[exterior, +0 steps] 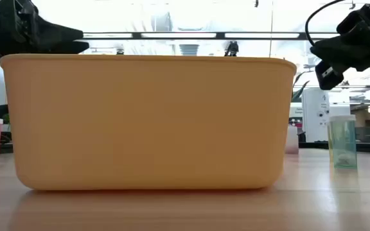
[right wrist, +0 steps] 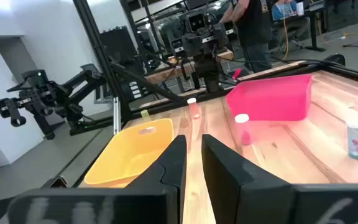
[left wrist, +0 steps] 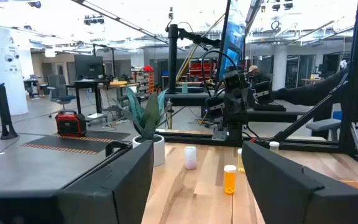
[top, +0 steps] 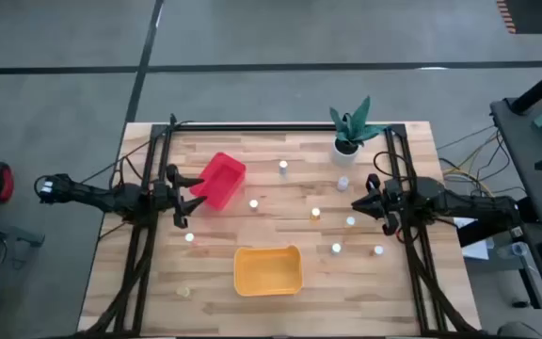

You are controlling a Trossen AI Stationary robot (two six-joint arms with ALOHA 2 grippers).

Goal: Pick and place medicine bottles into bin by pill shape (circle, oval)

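Several small white-capped medicine bottles stand upright on the wooden table, among them one point(top: 252, 203) near the red bin point(top: 220, 179), an amber one point(top: 315, 214) at mid-table and one point(top: 350, 222) close to my right gripper. The yellow-orange bin point(top: 267, 270) stands near the front edge and fills the low view point(exterior: 146, 122). My left gripper point(top: 194, 192) hovers beside the red bin's left side, about half open and empty point(left wrist: 197, 180). My right gripper point(top: 356, 202) hovers at the table's right, its fingers nearly together with a narrow gap, empty point(right wrist: 193, 155).
A white pot with a green plant point(top: 349, 132) stands at the far right. Dark frame rails point(top: 144, 235) run along the table's left and right sides. More bottles stand near the front right point(top: 378, 250) and front left point(top: 189, 237).
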